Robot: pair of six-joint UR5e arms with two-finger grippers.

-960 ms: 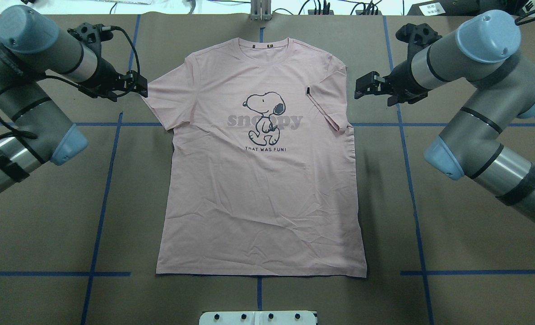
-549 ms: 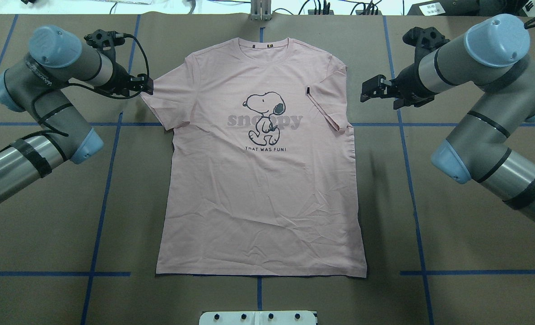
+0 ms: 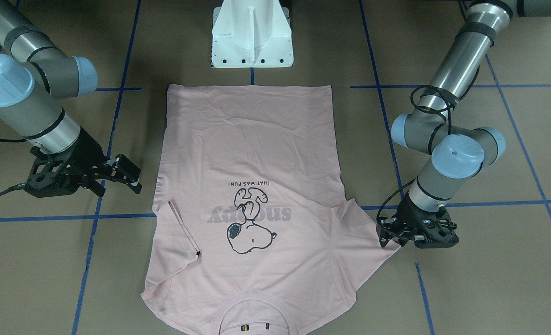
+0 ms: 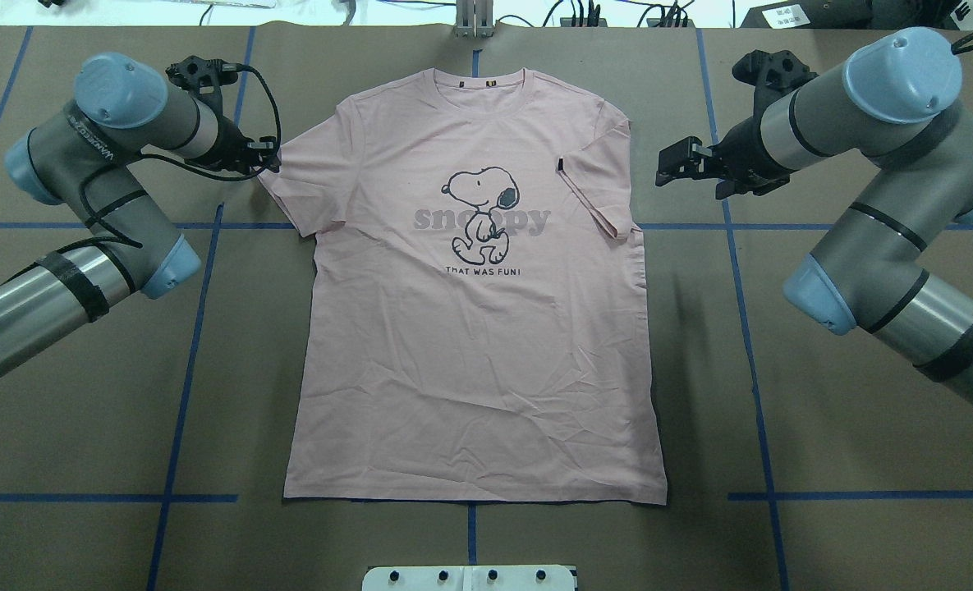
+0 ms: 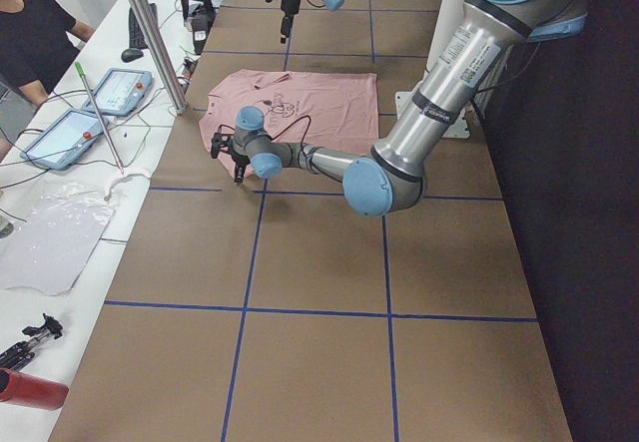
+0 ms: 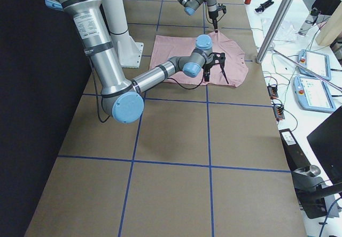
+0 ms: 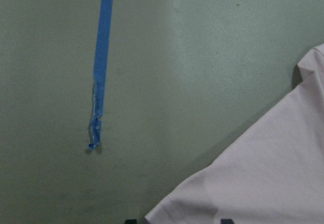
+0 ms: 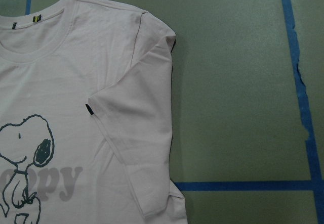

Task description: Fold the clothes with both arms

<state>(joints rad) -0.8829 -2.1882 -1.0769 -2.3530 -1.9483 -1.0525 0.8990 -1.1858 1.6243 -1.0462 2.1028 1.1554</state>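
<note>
The pale pink T-shirt [image 4: 470, 345] lies flat and face up on the table, collar away from the robot; it also shows in the front view [image 3: 247, 139]. Its right sleeve is folded in over the front, with the black tag [image 4: 561, 164] showing. My left gripper [image 4: 266, 158] is low at the tip of the left sleeve. In the left wrist view [image 7: 177, 220] its fingertips stand apart with the sleeve corner [image 7: 167, 215] between them. My right gripper [image 4: 672, 164] is open and empty, above the table just right of the folded sleeve [image 8: 142, 128].
The white pedestal base [image 3: 252, 37] stands at the shirt's hem side. Blue tape lines [image 4: 186, 353] cross the brown table. A metal post [image 5: 150, 33], control pendants [image 5: 118, 90] and an operator [image 5: 35, 33] are at the far table edge.
The left arm has swung in and brought its gripper right up to the left sleeve tip. The right gripper has shifted slightly to the right. The shirt has not moved.
</note>
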